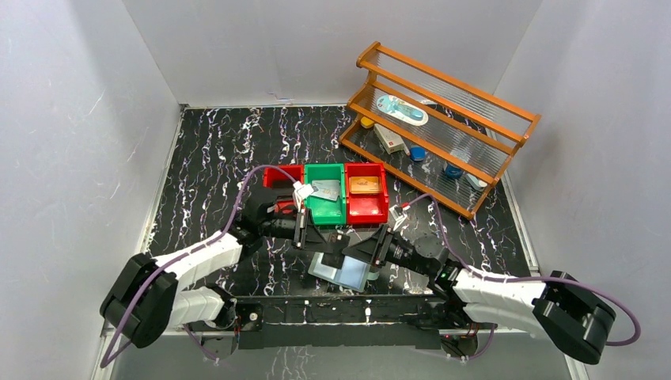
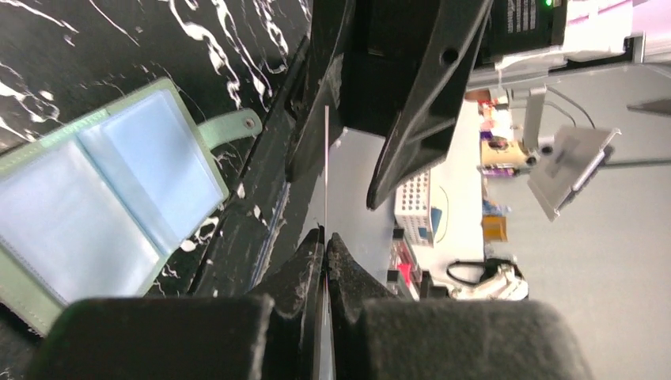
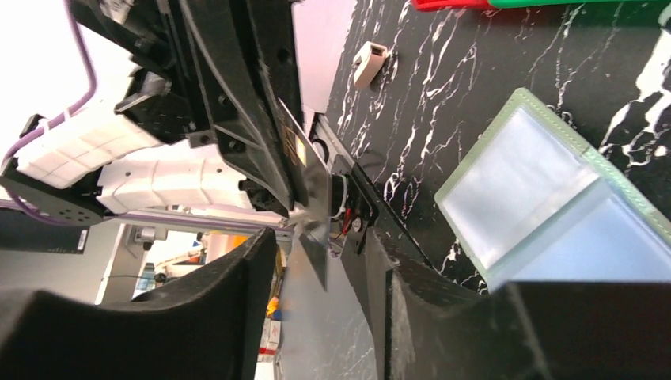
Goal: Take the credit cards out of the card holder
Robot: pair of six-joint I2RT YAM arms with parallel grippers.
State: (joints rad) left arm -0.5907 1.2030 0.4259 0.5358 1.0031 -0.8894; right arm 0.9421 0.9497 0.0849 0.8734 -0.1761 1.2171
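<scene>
Your left claw [image 2: 325, 239] is clamped tight on a thin card [image 2: 326, 158]. In its own wrist view the card shows edge-on, a pale line rising straight out from between the two pressed fingertips.

Your right claw [image 3: 320, 237] faces it with its jaws standing well apart. From the right wrist, that same card [image 3: 305, 174] shows its silvery face with a dark band, and its free corner hangs in the gap between the two right fingers. You cannot tell from these views whether either right finger touches it, but no grip shows there.

The card holder [image 1: 344, 273] lies opened flat on the black marbled table [image 1: 214, 150], directly beneath the spot where the two claws meet and a little toward the arm bases. Off to the left claw's side you see its pale blue sleeves and green tab [image 2: 111, 206]. To the right claw it sits just beside the outer finger [image 3: 546, 198].

Beyond both claws, on the far side from the bases, a silvery grey card [image 1: 326, 190] rests in the green bin [image 1: 328, 215] and a tan-gold card [image 1: 365, 185] in the red bin [image 1: 366, 212].
</scene>
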